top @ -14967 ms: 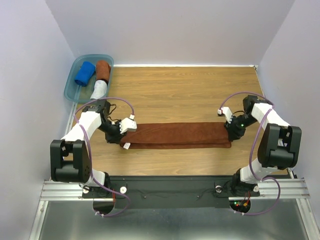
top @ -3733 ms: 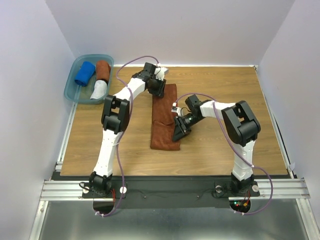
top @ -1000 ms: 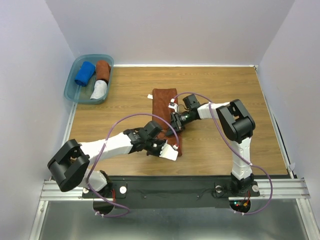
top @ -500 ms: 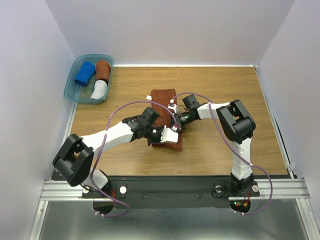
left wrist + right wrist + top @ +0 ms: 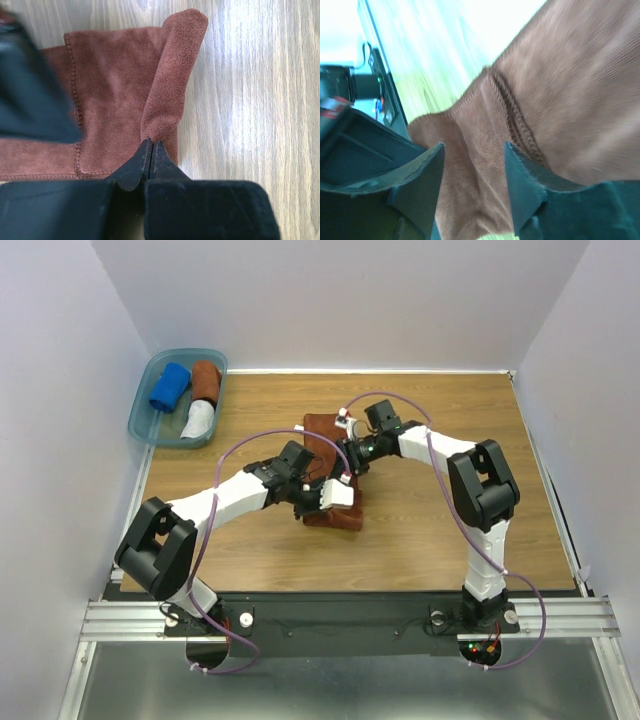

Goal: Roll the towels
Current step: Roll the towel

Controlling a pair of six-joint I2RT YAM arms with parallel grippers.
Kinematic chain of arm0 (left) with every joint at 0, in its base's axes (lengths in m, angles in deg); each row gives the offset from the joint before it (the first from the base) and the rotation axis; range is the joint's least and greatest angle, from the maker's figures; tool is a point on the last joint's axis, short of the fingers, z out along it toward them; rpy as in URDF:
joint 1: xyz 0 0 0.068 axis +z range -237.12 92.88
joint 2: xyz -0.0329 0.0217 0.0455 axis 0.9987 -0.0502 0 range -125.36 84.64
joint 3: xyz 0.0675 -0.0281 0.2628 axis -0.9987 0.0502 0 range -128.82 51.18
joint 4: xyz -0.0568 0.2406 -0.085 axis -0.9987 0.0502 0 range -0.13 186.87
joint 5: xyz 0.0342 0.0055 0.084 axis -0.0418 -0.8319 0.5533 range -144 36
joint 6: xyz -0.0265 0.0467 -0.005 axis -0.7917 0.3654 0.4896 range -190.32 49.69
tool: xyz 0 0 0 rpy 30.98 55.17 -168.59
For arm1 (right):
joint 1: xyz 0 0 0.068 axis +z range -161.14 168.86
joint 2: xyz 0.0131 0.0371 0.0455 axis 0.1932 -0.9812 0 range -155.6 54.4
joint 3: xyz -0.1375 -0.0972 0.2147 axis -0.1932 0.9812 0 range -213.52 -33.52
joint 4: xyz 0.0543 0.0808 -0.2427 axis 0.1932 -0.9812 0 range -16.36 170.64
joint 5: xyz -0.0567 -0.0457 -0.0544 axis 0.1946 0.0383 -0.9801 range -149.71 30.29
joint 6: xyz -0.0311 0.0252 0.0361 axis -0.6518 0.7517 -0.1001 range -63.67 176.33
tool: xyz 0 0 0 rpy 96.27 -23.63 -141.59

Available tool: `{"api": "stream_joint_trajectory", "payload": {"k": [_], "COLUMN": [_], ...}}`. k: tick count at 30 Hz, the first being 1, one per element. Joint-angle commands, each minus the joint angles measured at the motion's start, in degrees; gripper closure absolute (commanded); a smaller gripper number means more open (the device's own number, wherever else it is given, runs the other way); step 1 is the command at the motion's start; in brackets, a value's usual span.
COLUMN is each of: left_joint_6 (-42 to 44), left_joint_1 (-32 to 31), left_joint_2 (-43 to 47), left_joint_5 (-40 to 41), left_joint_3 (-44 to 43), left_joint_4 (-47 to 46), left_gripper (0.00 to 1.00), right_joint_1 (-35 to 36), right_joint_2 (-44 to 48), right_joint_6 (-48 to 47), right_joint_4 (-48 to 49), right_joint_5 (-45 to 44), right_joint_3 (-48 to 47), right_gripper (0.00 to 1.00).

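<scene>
Lower centre of the overhead view: the left gripper [image 5: 150,150] pinches the near end of the rust-brown terry towel [image 5: 331,470], likely to roll it; just beyond, the right gripper [image 5: 472,165] stands apart astride the cloth.

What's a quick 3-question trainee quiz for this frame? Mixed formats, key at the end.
1. True or false: the left pincer is shut on a raised fold of the rust-brown towel.
2. Multiple choice: where is the blue tub? A) far left corner of the table B) near right corner C) between the arm bases
3. Short answer: how do the right pincer jaws stand, and what shows between them?

Key
1. True: in the left wrist view the jaws meet on a pinched ridge of cloth.
2. A
3. Apart, with brown towel cloth showing between them; whether they touch it cannot be told.
</scene>
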Motion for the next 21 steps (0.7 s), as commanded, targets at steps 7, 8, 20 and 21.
{"api": "stream_joint_trajectory", "payload": {"k": [7,8,20,21], "left_joint_6": [0.58,0.75,0.58,0.40], "left_joint_1": [0.88,1.14,4.22,4.48], "left_joint_2": [-1.28,-1.89,-6.99,-7.43], "left_joint_5": [-2.86,-2.87,-4.10,-4.18], "left_joint_3": [-4.58,-4.93,-9.95,-10.38], "left_joint_4": [1.73,1.99,3.23,3.14], "left_gripper": [1.00,1.00,1.00,1.00], "right_joint_1": [-7.34,-7.69,-7.69,-7.69], "right_joint_2": [4.99,4.12,-6.52,-6.79], "right_joint_6": [-1.17,-1.61,-0.91,-0.99], "right_joint_4": [-2.41,-2.67,-3.73,-3.82], "right_joint_5": [-3.08,-3.44,-2.47,-2.30], "right_joint_3": [-4.94,-5.73,-10.40,-9.79], "right_gripper": [0.41,0.41,0.49,0.49]}}
